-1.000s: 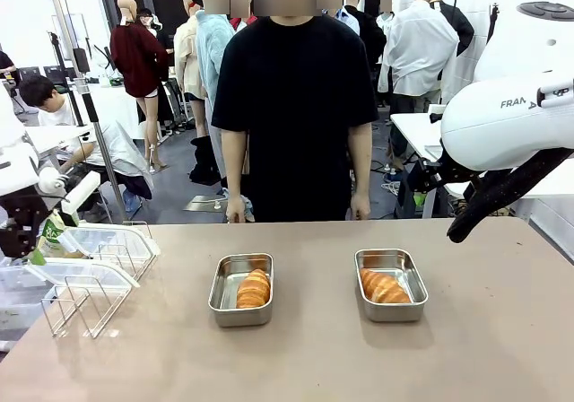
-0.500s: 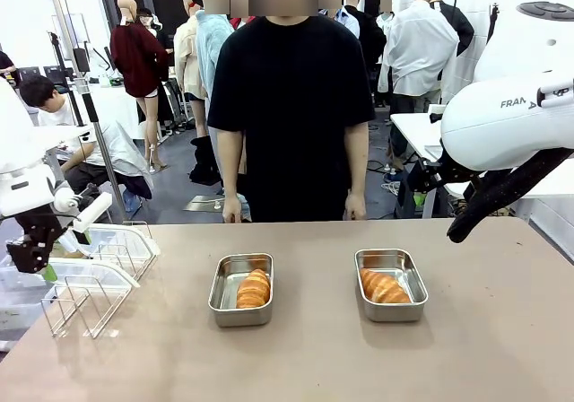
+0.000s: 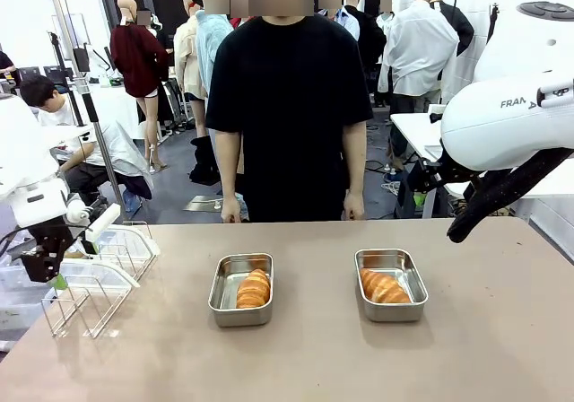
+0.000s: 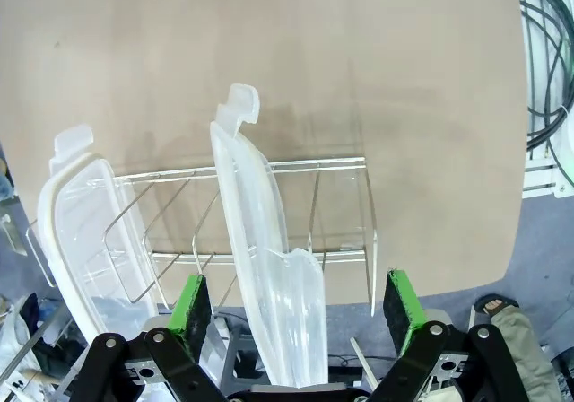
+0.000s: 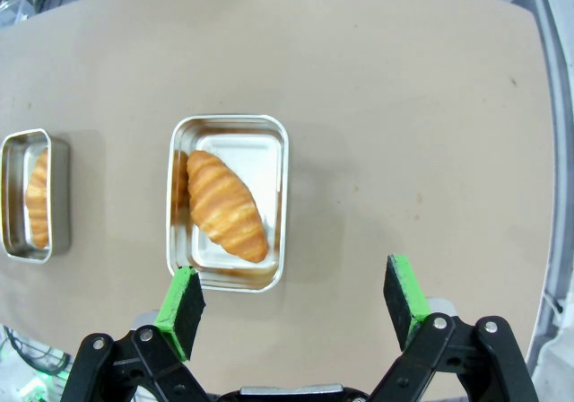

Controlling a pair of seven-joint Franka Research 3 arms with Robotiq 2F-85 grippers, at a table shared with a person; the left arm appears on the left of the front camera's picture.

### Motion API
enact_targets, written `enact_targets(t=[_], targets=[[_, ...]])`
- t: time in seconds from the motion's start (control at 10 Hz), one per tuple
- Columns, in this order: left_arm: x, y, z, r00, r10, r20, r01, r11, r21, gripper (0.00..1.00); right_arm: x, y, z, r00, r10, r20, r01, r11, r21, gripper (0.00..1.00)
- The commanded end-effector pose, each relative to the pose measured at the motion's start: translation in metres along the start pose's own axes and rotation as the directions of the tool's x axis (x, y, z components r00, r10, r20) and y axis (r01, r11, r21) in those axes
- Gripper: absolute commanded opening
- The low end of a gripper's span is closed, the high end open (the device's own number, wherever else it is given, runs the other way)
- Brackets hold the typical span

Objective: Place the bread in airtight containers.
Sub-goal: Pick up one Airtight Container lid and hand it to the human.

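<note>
Left claw (image 4: 300,299) lowered to wire rack (image 4: 316,162), spread wide astride 1 of 2 lids (image 4: 256,231). Right claw (image 5: 296,296) spread, empty. 2 tins (image 3: 222,281) on table (image 3: 314,357), 1 bread (image 3: 254,289) each.

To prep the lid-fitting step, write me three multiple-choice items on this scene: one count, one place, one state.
1. How many steel tins hold a roll?
A none; B one; C two.
2. Where are the clear lids?
A on the tins; B in the wire rack; C under the rolls.
3. The fingers of the left gripper are:
A open, with a lid seen between them; B shut on a roll; C shut on a tin.

Answers:
C, each tin has one roll inside.
B, both lids stand upright between the rack's wires.
A, the green pads sit wide apart on either side of a lid.
</note>
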State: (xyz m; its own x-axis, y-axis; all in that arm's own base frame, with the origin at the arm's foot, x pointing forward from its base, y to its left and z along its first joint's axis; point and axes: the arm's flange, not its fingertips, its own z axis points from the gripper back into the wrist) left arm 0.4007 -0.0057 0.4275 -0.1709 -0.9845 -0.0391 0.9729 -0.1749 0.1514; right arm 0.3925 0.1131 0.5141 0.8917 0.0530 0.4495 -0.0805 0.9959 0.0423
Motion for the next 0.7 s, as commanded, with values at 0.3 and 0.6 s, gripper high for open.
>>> enact_targets(t=[0.3, 0.6], targets=[[-0.0149, 0.0103, -0.0163, 0.999, 0.013, 0.043, -0.013, 1.0, 0.006, 1.0, -0.0002, -0.0006, -0.0006, 1.0, -0.003, -0.004, 0.003, 1.0, 0.009, 1.0], [-0.0175, 0.0119, -0.0118, 0.999, 0.015, 0.033, -0.015, 1.0, 0.001, 0.52, -0.0002, -0.0006, -0.0006, 1.0, -0.003, -0.004, 0.003, 1.0, 0.009, 1.0]])
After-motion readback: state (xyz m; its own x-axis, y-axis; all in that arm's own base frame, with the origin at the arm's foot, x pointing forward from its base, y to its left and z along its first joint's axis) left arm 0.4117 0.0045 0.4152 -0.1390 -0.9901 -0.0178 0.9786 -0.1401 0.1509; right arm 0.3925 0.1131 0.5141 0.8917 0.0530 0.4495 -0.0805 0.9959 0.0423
